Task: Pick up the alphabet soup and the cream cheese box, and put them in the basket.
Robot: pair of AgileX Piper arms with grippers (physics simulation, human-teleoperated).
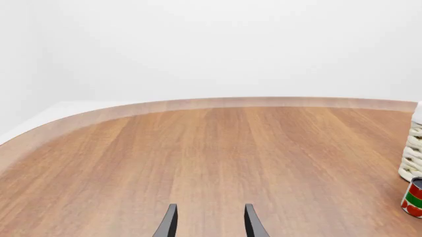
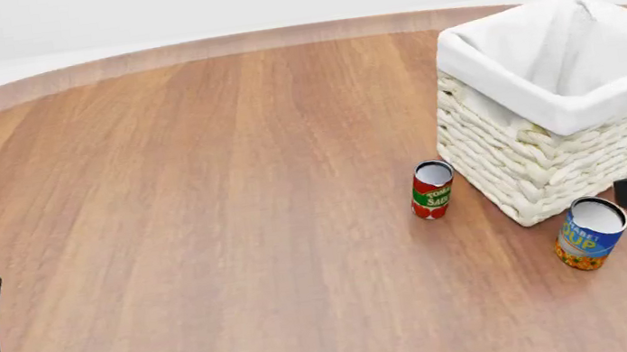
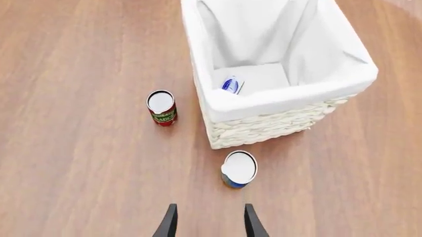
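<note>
Right hand hangs with fingers apart over the upright alphabet soup, beside the woven rope basket; cream cheese box lies inside. Slim red can nearby on the wood table. Left hand gapes too.

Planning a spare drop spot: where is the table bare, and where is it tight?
Bare wood runs left of the red and green can, out to the table rim. It is crowded on the right, where the alphabet soup and that can stand beside the basket.
</note>
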